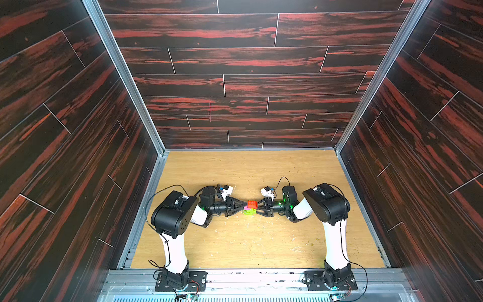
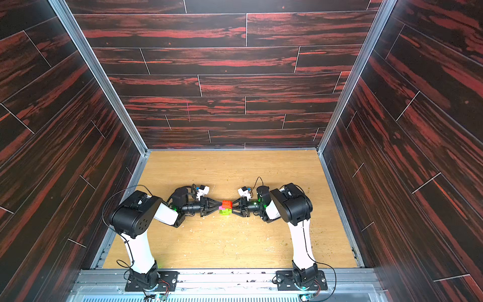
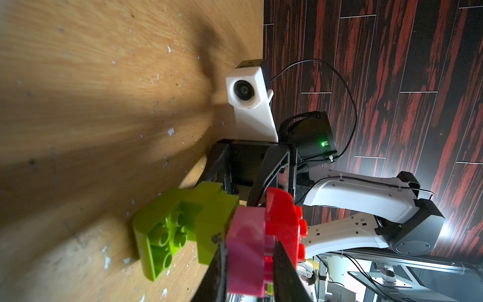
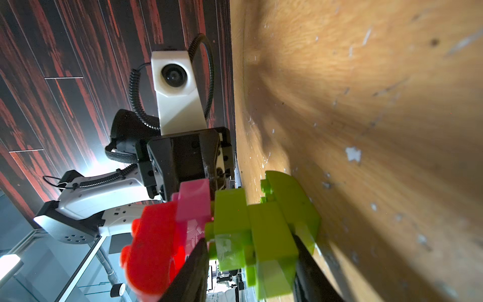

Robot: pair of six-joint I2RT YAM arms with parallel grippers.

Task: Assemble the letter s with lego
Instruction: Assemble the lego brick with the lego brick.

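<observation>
Five bricks are counted, joined in one cluster [image 1: 250,208] at the middle of the tabletop [image 1: 248,243]: one red brick [image 1: 252,204], one pink brick [image 1: 246,208] and three green bricks [image 4: 266,227]. The three greens are told apart only in the right wrist view. In both top views they merge into one green patch below the pink. The red sits at one end, the pink in the middle and the greens at the other end.

Two pincers are seen, meeting tip to tip from opposite sides. The left pincer [image 3: 248,251] is pinched on the pink brick, one finger on each side. The right pincer [image 4: 249,243] is pinched on the green bricks. The outermost green lies close against the tabletop, but whether it touches cannot be told.

Two arms [image 1: 175,243] [image 1: 334,243] are counted, each carrying one white wrist camera [image 1: 226,189] [image 1: 267,192]. The cluster is partly hidden by the fingers in each wrist view. Dark red wood-patterned walls [image 1: 248,78] enclose three sides, and a metal rail [image 1: 248,277] runs along the front. White flecks are scattered on the tabletop.
</observation>
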